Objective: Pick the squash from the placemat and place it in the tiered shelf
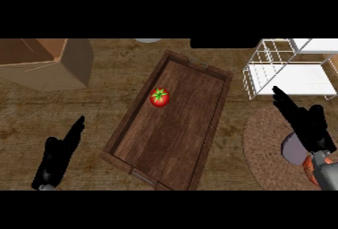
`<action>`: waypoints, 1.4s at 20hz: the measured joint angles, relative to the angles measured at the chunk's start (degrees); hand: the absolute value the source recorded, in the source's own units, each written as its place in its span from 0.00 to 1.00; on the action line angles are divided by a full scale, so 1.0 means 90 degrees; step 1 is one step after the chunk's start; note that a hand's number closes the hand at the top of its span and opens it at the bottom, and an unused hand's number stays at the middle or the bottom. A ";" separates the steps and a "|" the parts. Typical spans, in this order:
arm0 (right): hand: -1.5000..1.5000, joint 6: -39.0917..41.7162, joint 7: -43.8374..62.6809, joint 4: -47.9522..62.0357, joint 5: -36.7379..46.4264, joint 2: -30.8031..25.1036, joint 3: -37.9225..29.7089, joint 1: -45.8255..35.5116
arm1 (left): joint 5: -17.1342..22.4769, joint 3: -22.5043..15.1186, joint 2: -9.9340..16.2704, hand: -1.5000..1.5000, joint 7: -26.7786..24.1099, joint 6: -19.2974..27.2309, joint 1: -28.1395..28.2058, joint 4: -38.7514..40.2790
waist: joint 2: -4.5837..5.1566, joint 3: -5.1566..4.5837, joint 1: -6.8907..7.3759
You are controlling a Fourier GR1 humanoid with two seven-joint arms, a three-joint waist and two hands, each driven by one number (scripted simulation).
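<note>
- The left hand (pixel 58 154) shows at the lower left over the bare wooden counter (pixel 40 120), fingers straight and pointing up and slightly right, holding nothing.
- Up and to the left of that hand, at the far left edge, sits an open cardboard box (pixel 56 62), well apart from the fingertips.
- To the right of the left hand lies a long wooden tray (pixel 198 116), set at a slant so its far end leans right; the hand is near its lower left corner but not touching it.
- A red tomato (pixel 159 97) with a green stem lies inside the tray close to its left wall, up and to the right of the left hand.
- A round woven placemat (pixel 264 147) lies right of the tray, under the right hand.
- The white wire tiered shelf (pixel 290 74) stands at the upper right, just beyond the right hand's fingertips.
- The right hand (pixel 305 123) stretches up over the placemat with fingers straight, gripping nothing, its tips close to the shelf's front edge.
- Beneath the right wrist a grey-lilac rounded object (pixel 292 150) rests on the placemat, partly hidden by the hand.
- The squash (pixel 309 167), an orange shape, lies on the placemat at the lower right, largely covered by the grey forearm, behind the hand and not in its fingers.
</note>
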 measured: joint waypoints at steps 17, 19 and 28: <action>0.00 0.1825 -0.3658 0.2240 -0.0893 -0.0860 -0.2165 0.0129 | -0.0308 0.0096 -0.0641 0.50 -0.0824 0.0091 -0.1285 -0.0288 | -0.0008 0.0040 -0.0016; 0.00 0.2309 -0.4225 0.2843 -0.1085 -0.0916 -0.2430 0.0073 | -0.0357 0.0048 -0.0724 0.50 -0.0911 0.0075 -0.1313 -0.0228 | -0.0009 0.0039 0.0047; 0.00 0.3741 -0.4854 0.3533 -0.0372 -0.2090 -0.2047 -0.0171 | -0.0470 0.0061 -0.0948 0.50 -0.0906 0.0025 -0.1596 0.0058 | -0.0042 0.0019 0.0133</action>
